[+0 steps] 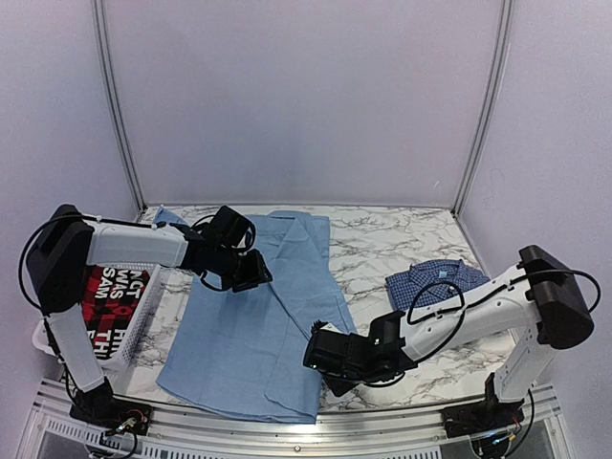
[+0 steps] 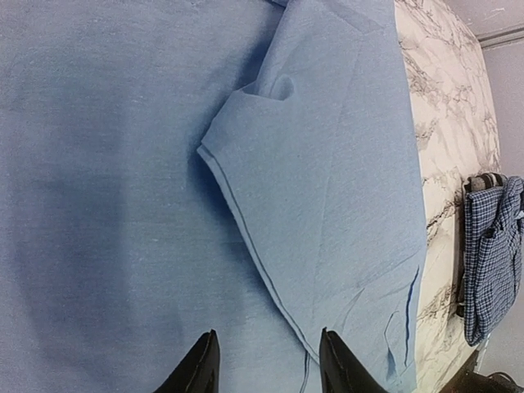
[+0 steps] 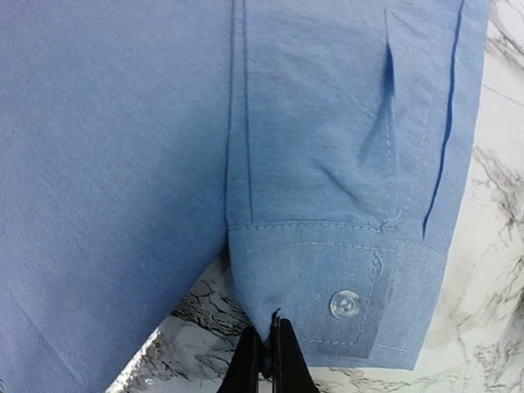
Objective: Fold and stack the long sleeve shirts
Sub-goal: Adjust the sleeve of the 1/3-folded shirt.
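While the marble table carries everything, the light blue shirt lies spread across its middle and left, with a white basket at the left edge and the dark checked shirt folded at the right, well apart. The left gripper hangs over the blue cloth, jaws partly apart and holding nothing. The right gripper is pinched tight on the edge of that shirt's cuff, near its clear button.

White marble-veined table with a metal rail along its near edge, boxed in on three sides by plain pale walls joined by thin grey corner posts; soft even light, faint shadows.
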You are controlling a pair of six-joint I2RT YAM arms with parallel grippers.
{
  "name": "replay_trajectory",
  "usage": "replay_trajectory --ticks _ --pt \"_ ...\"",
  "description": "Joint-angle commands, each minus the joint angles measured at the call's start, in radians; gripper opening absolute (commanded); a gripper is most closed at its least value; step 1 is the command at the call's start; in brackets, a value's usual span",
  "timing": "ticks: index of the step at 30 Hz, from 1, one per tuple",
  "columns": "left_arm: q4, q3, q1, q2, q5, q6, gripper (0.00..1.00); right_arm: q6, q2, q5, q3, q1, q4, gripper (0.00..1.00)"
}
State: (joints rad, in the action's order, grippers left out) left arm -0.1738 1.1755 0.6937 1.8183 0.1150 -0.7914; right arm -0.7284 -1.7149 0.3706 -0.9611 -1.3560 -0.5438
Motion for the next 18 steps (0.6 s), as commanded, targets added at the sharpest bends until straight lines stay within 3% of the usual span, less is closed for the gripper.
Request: replay_trajectory --ticks 1,8,18 --pt "0.018 0.033 -0.012 0.030 0.028 0.002 0.42 0.011 0.026 0.043 -0.091 -0.005 -0.093 0.00" --pt "0.031 0.041 -0.035 0.033 0.054 -0.017 0.42 0.086 0.028 -0.009 -0.251 -0.003 -0.182 0.00" --pt "0.060 0.056 -0.077 0.093 0.110 -0.055 0.43 0.181 -0.099 -0.173 -0.492 -0.003 -0.247 0.00"
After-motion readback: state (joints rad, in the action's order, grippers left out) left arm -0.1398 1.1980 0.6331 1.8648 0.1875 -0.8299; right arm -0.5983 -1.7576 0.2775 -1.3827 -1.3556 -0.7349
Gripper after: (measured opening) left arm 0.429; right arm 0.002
